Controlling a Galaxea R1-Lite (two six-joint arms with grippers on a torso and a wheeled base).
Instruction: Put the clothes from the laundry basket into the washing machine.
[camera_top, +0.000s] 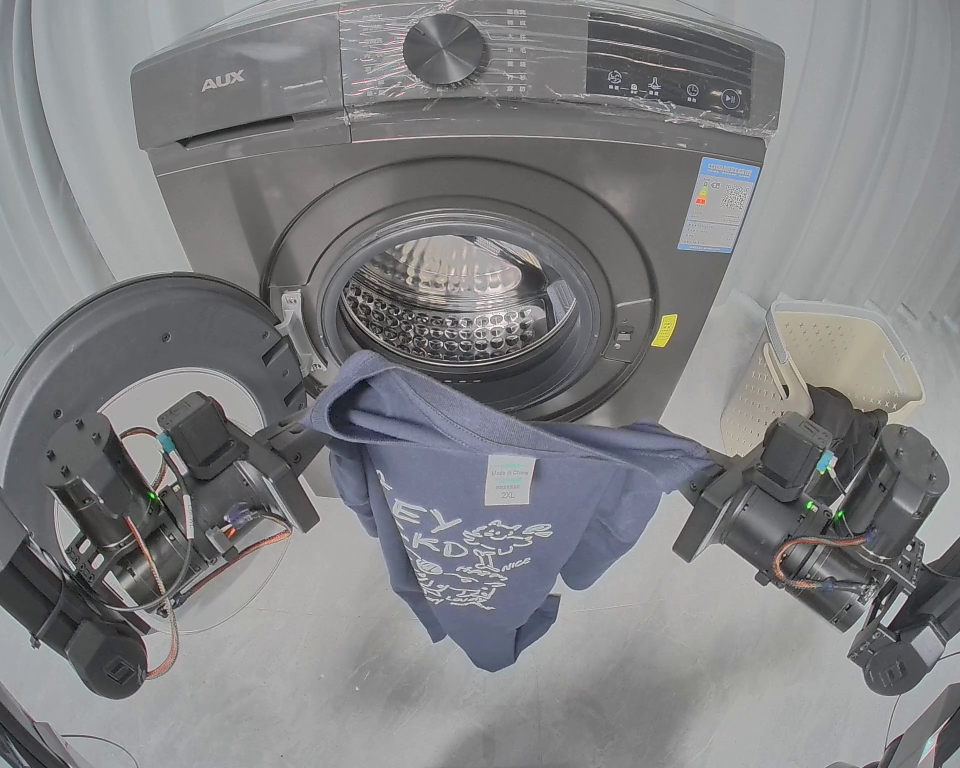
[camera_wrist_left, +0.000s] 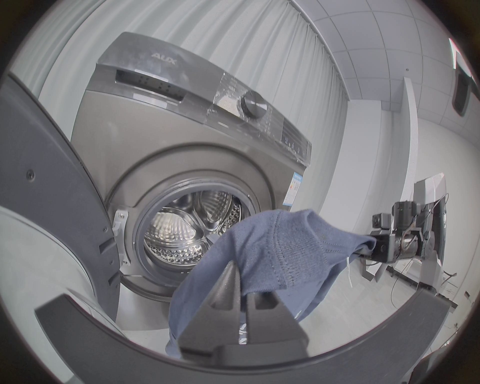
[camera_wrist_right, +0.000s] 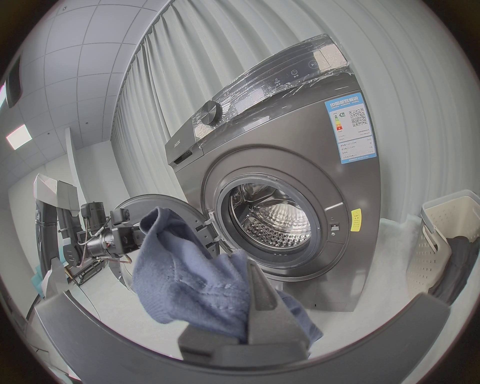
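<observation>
**blue shirt held taut at the drum mouth, ready to load**

the blue t-shirt (camera_top: 480, 500) hangs spread between the two arms. its top edge is just below and in front of the drum mouth (camera_top: 460, 300) of the washing machine (camera_top: 450, 130), and the printed body sags toward the floor beneath it. the left gripper (camera_top: 305, 432) is clamped on one end of the shirt, low and to the left of the drum mouth, close to the hinge. the right gripper (camera_top: 705, 475) is pinched on the other end, low and to the right of the drum mouth. the door (camera_top: 130, 340) stands swung wide open to the left of the drum mouth, and what shows of the drum inside looks bare. the laundry basket (camera_top: 850, 350) sits to the right of the drum mouth, beside the machine, with a dark garment (camera_top: 845, 415) lying in it.

the step in hand looks like the loading itself: the shirt is lifted and presented but not yet inside. the next move likely calls for both arms to rise and draw closer together, so the stretched cloth fits the drum mouth. they would then push forward past the lower rim before letting go. the long hanging part may catch on that rim. the dark garment suggests more trips remain.
</observation>
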